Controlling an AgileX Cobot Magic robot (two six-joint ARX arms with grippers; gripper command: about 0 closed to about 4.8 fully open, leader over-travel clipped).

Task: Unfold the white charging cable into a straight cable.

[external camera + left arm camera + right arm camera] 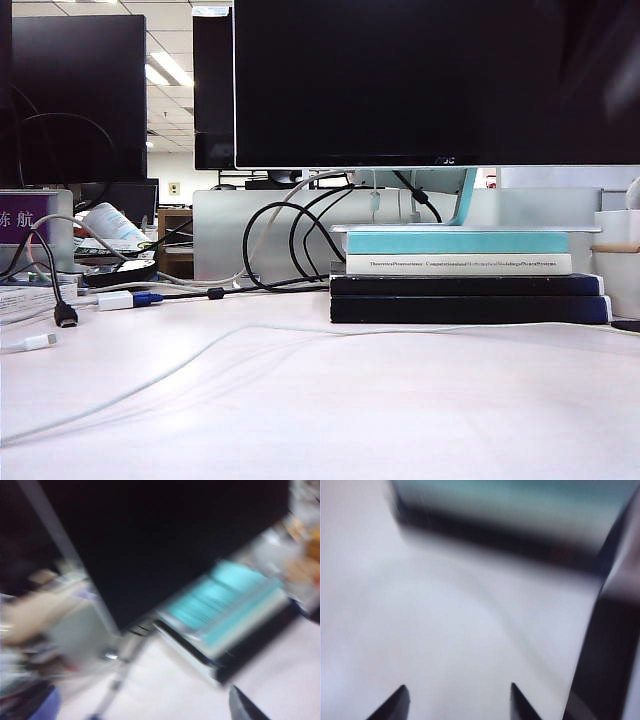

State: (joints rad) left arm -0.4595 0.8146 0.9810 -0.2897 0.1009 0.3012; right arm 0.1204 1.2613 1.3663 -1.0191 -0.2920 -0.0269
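The white charging cable [180,362] lies on the pale table [400,420]. It runs from the front left edge in a shallow curve up to the book stack, then along the front of the books to the right edge. Neither gripper shows in the exterior view. In the blurred right wrist view, my right gripper [458,700] hangs above the table, open and empty. A faint curve beyond it looks like the cable [506,622]. In the blurred left wrist view my left gripper [145,712] shows only one dark fingertip [244,707], set far to one side, with nothing in it.
A stack of books [465,280] stands under the large monitor [430,80] at the back right. Black monitor cables [275,250] loop behind. At the left lie a white adapter with a blue plug [118,300], a black plug [66,315] and a small white plug [38,342].
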